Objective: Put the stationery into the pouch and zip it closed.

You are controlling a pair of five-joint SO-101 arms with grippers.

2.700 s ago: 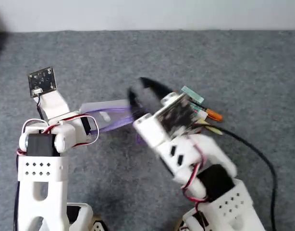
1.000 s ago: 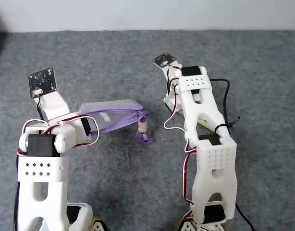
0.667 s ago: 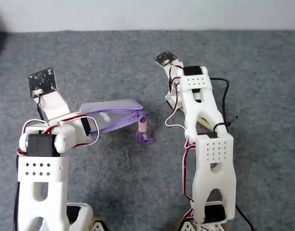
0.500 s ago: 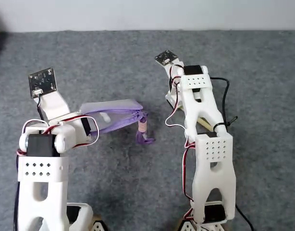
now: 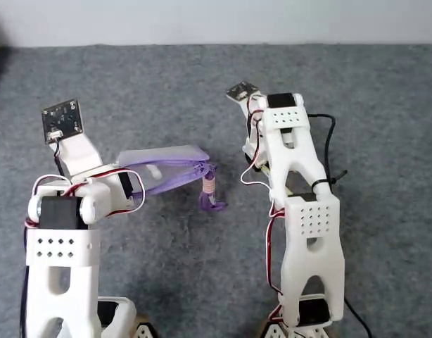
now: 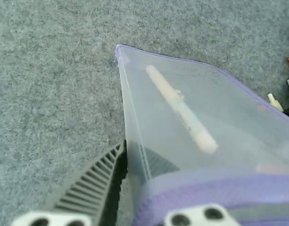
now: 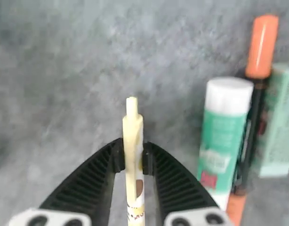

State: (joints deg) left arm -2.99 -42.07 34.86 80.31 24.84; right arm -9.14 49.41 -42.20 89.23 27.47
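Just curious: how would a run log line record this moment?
left pincer: shut on pouch | right pincer: shut on yellow pen

Clear purple-edged pouch [image 6: 229, 127], 1 pen [image 6: 180, 108] inside, cream pen [image 7: 133, 141] in jaws

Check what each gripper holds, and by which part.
Right gripper clamps the cream pen near its narrow end. Left gripper pinches the pouch by its purple edge.

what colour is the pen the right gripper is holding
Pale yellow; the pen in the right gripper shows best in the right wrist view.
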